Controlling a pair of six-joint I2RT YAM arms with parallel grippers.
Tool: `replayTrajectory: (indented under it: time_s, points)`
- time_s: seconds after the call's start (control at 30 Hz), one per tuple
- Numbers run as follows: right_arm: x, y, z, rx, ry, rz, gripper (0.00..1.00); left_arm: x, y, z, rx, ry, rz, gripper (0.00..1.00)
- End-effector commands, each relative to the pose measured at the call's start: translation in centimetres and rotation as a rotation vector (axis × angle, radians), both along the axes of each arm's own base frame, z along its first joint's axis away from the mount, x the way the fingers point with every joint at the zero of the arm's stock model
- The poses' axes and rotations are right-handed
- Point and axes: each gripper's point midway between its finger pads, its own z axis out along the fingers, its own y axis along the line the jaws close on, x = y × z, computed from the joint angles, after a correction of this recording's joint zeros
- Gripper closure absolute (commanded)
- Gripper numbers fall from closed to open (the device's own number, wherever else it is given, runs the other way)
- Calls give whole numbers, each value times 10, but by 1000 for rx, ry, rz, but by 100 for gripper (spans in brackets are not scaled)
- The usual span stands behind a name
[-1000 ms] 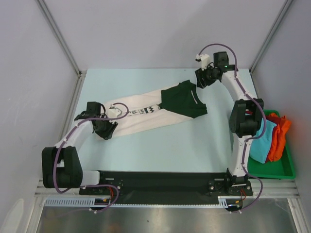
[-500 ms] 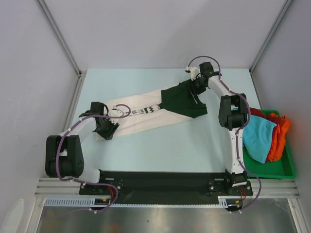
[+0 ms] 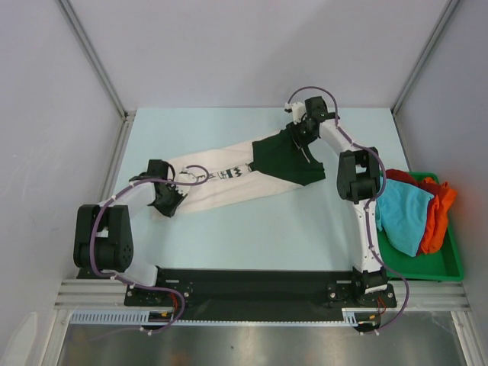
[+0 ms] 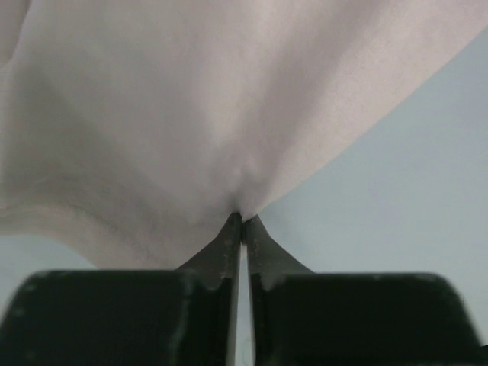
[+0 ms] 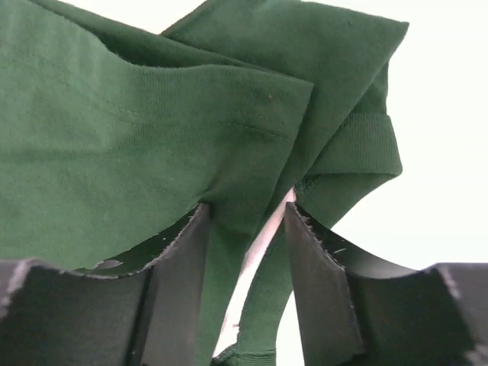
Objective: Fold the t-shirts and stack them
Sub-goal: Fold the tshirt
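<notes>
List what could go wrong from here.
The left hand pinches only a small tuck of the shirt's cream end; it may slip out on a pull. The right hand, jaws open, straddles several layers of the green end of the same shirt; closing might catch uneven layers, and pulling could drag both ends.

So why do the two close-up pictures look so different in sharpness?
Left wrist view: the cream-white part of the cloth t-shirt sits too close, soft and blurred. Right wrist view: the dark green part of the same t-shirt is crisp, weave visible, but the pale table behind is washed out.
</notes>
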Motion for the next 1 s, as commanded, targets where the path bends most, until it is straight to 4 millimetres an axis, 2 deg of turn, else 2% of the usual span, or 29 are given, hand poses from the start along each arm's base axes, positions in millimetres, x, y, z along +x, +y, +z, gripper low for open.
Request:
replayTrajectory:
  time_s: [0.0, 0.1, 0.13, 0.2, 0.23, 0.27, 0.5, 0.53, 0.7, 0.97]
  points:
    - [9, 9, -15, -24, -14, 4, 51, -13, -7, -10, -10, 68, -18, 99]
    - [11, 12, -23, -28, -12, 9, 63, -17, -9, -12, -18, 87, -22, 100]
    - [12, 13, -24, -28, -14, 11, 73, -19, -10, -12, -20, 93, -22, 100]
    - [15, 14, -28, -30, -16, 10, 84, -23, -14, -11, -27, 102, -36, 100]
    - [18, 14, -28, -25, -24, 2, 95, -26, -16, -11, -32, 113, -42, 100]
    - [20, 14, -30, -25, -26, -3, 99, -31, -19, -10, -33, 127, -53, 100]
    - [54, 24, -21, 8, -117, -22, 100, -61, -51, -4, -36, 190, -189, 99]
    - [64, 26, -18, 20, -146, -27, 100, -67, -55, -4, -37, 211, -191, 100]
    - [88, 35, 2, 70, -249, -42, 100, -89, -85, -1, -67, 260, -270, 99]
    - [111, 60, 27, 143, -393, -18, 98, -121, -138, -5, -61, 315, -483, 99]
